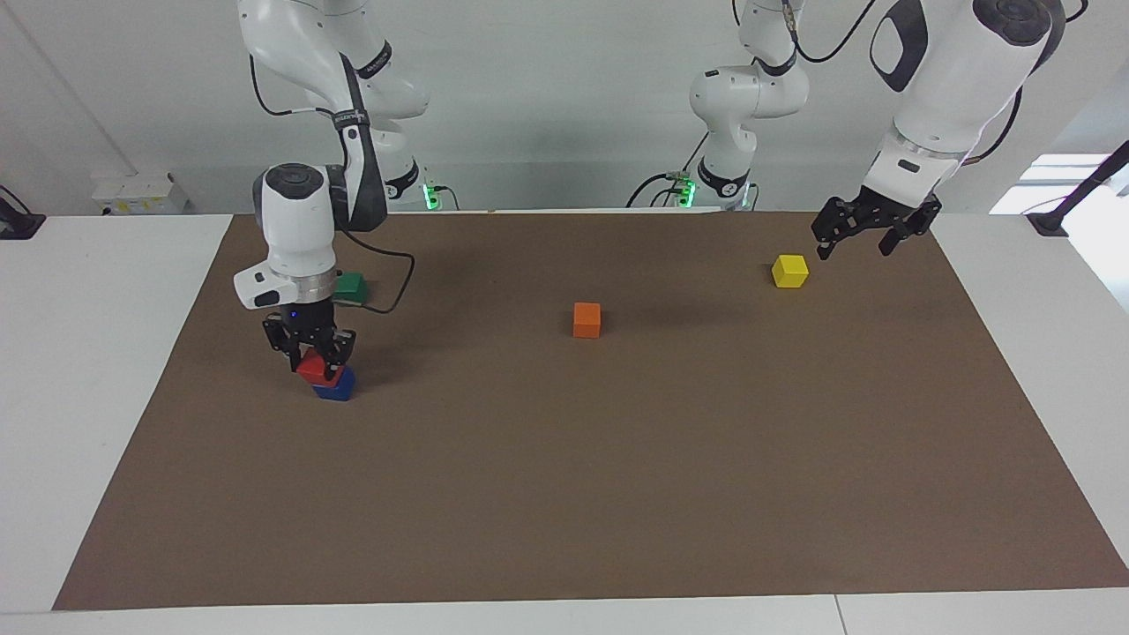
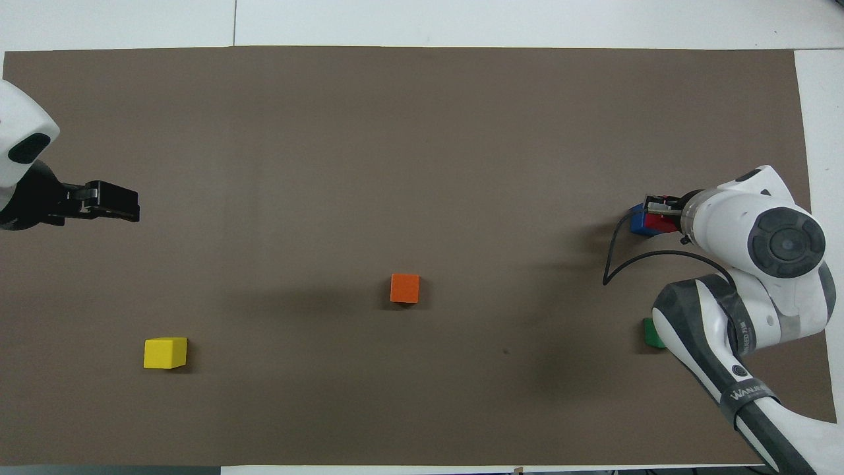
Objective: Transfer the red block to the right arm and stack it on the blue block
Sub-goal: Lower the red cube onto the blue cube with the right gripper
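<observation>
**Three spare cubes on a brown mat**

A brown mat (image 1: 617, 485) covers most of a white table (image 1: 88, 353), and three loose cubes sit flat on it. The yellow cube (image 1: 789, 271) lies near the left gripper (image 1: 854, 247), low beside it and clear of its reach, touching nothing. The orange cube (image 1: 586, 319) rests about mid-mat, between the left gripper and the right gripper (image 1: 313, 357) and well apart from both. The green cube (image 1: 351, 287) lies close to the right gripper without touching it, and only part of it shows. The three cubes are well apart from one another.
</observation>
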Robot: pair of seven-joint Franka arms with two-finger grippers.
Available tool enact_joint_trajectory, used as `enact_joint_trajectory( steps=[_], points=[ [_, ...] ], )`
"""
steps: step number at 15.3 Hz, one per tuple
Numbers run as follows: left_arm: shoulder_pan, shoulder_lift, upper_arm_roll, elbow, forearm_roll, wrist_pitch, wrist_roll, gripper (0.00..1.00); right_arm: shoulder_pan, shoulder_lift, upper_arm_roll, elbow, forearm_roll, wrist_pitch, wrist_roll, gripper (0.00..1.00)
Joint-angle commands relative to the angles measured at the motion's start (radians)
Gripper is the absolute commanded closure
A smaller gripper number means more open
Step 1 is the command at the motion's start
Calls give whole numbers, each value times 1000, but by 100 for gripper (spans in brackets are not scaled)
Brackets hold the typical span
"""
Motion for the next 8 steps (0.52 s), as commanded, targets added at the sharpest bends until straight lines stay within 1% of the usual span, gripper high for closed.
enact_joint_trajectory(
  steps=[1, 2, 3, 4, 5, 6, 8],
  points=[
    [-1, -6, 2, -4, 12, -7, -9, 0, -12, 17, 7, 15, -29, -13, 24, 96],
    [-1, -4, 2, -4, 12, -9, -10, 0, -12, 19, 7, 15, -29, -14, 24, 74],
    [-1, -4, 2, -4, 12, -9, -10, 0, -12, 19, 7, 15, -29, -18, 23, 47],
    [-1, -6, 2, -4, 12, -9, -9, 0, -11, 17, 7, 15, -29, -19, 24, 27],
    [-1, -4, 2, -4, 12, -9, -9, 0, -11, 17, 7, 15, -29, -21, 24, 12],
    [-1, -4, 2, -4, 12, -7, -10, 0, -11, 17, 7, 15, -30, -22, 24, 3],
    [-1, -4, 2, -4, 12, -7, -9, 0, -11, 17, 7, 15, -29, -24, 24, 1]
  ],
)
